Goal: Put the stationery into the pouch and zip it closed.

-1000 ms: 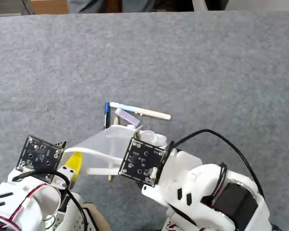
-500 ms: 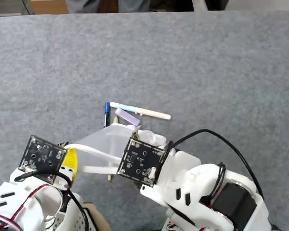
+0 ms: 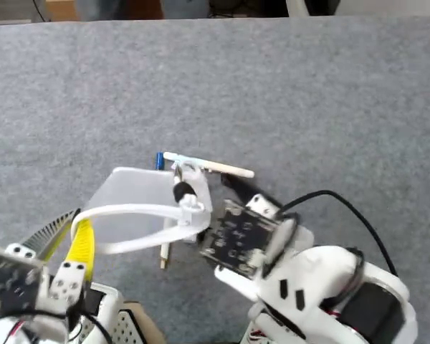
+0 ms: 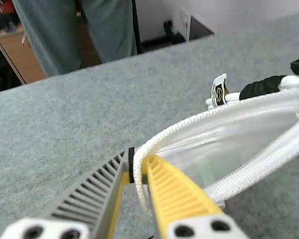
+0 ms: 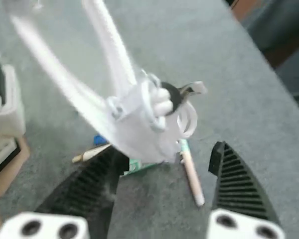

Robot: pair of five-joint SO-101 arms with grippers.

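We judge the task barely begun: our left gripper (image 4: 135, 168) pinches the zipper edge of the open pouch (image 3: 140, 201), our right gripper (image 5: 169, 152) gapes wide and empty beside it, and the stationery (image 3: 215, 167) lies out on the table (image 3: 308, 93) by the pouch's far end, so packing and zipping both remain.

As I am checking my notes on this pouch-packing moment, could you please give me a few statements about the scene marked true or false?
1. The left pincer is shut on the zipper edge of the translucent pouch. True.
2. The right pincer is clamped on a pen. False: its black fingers stand wide apart and hold nothing, with the pouch's zipper-pull end in front of them.
3. The pouch is zipped closed. False: its mouth gapes open, and the two zipper rows are apart.
4. A pale blue and cream pen lies on the grey table, outside the pouch. True.
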